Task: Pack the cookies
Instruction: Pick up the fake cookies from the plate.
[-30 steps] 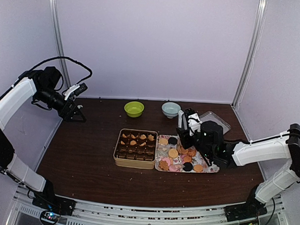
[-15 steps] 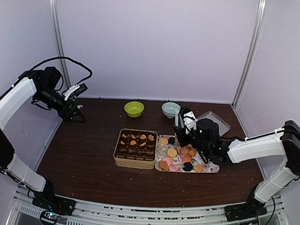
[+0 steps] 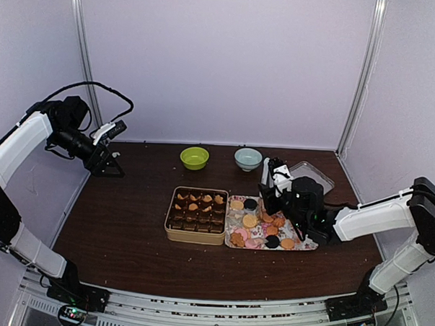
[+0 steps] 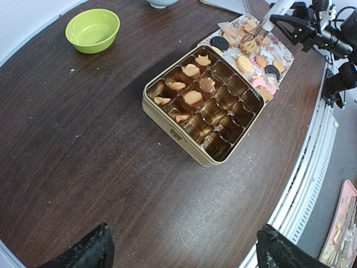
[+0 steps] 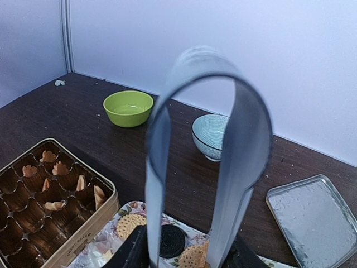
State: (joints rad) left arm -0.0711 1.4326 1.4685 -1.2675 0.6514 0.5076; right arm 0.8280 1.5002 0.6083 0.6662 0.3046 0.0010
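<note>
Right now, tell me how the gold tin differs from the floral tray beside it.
The gold tin is deep-walled and split into plastic cups, mostly empty; the floral tray is shallow and undivided. The tin's cookies sit one per cup; the tray's cookies lie loose. Both hold cookies.

Matt wood table [image 4: 83, 139], glossy metal tin [image 4: 173, 132], brushed metal tongs [image 5: 243, 128]
</note>
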